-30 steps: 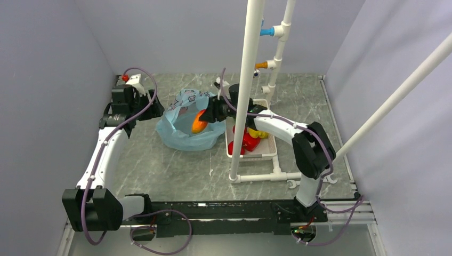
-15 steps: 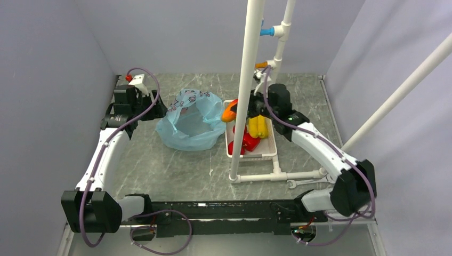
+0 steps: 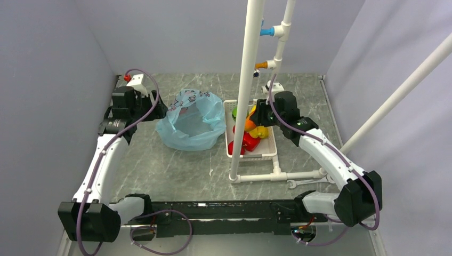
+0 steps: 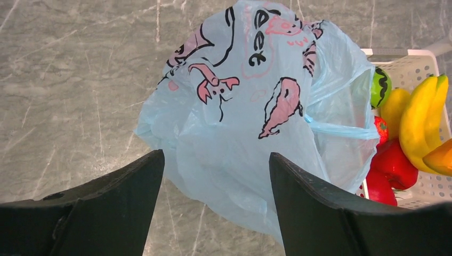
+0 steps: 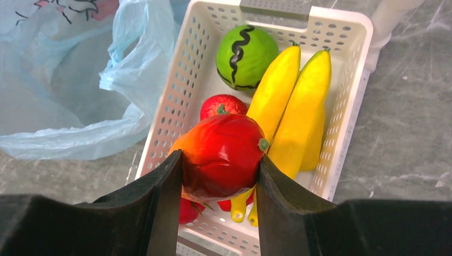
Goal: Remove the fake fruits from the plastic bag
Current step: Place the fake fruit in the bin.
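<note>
Right of the table's (image 3: 176, 170) middle, over the basket (image 5: 341, 21), a red-orange fruit (image 5: 221, 146) sits clamped in the right claw (image 5: 219, 160), probably held low to drop beside the bananas (image 5: 298, 101), green piece (image 5: 246, 50) and red pieces (image 5: 224, 105) lying there. Against the basket's left wall the bag (image 4: 240, 122) slumps open and looks emptied. The left claw (image 4: 216, 160), jaws apart, hovers at its left side, likely to steady it. A pole (image 3: 242, 106) crowds the basket's left rim; bare table lies toward the near edge

White slotted basket (image 3: 258, 154) beside pipe frame (image 3: 248, 80) on marbled table (image 3: 176, 170)
</note>
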`<state>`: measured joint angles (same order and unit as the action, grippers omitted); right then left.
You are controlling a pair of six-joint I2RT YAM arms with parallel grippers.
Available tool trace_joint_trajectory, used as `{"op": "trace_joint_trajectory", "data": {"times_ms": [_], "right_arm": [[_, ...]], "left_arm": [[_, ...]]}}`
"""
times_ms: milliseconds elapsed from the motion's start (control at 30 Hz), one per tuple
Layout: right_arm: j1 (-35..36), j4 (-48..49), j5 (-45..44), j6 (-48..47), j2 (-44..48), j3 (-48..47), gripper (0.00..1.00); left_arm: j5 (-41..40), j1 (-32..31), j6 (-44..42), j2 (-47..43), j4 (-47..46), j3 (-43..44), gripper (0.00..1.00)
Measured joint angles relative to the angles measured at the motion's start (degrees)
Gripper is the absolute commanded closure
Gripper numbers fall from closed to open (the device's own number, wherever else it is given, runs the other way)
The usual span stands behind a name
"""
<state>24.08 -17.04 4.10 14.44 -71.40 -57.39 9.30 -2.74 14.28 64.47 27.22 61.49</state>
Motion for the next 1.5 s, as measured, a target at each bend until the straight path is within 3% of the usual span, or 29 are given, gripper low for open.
{"op": "trace_joint_trajectory", "data": {"times_ms": [200, 500, 733, 867, 933, 1333, 1433, 1500], "right_arm": [[0.0, -1.3, 2.4, -0.1, -0.9, 0.0, 0.76], [0.0, -2.3, 5.1, 0.1, -5.7, 0.0, 0.68], [0.1, -2.2, 6.9, 0.6, -7.5, -0.2, 0.41], [0.4, -2.2, 6.9, 0.9, -8.3, -0.5, 0.18], [0.5, -2.2, 6.8, 1.1, -8.4, -0.5, 0.13], [0.7, -2.0, 6.4, 0.5, -6.0, -0.5, 0.01], [0.7, -1.6, 6.3, 0.5, -3.0, -0.5, 0.01], [0.7, -1.0, 6.3, 0.5, -1.4, -0.4, 0.01]], "left_arm": [[1.2, -0.1, -0.1, -3.7, -0.9, -0.9, 0.22], [11.3, -1.7, -0.8, -6.3, -6.3, -2.0, 0.22], [10.0, -5.7, -3.8, -5.6, -5.6, -2.1, 0.21], [5.5, -7.0, -4.6, -3.3, -3.6, -1.7, 0.19], [3.0, -7.0, -4.6, -2.7, -2.4, -1.7, 0.18], [-3.7, -7.0, -5.7, 0.7, -1.2, -0.9, 0.19], [-1.3, -7.0, -5.7, 4.1, -0.6, -0.4, 0.22], [0.4, -7.0, -5.7, 6.3, 0.3, 0.1, 0.31]]}}
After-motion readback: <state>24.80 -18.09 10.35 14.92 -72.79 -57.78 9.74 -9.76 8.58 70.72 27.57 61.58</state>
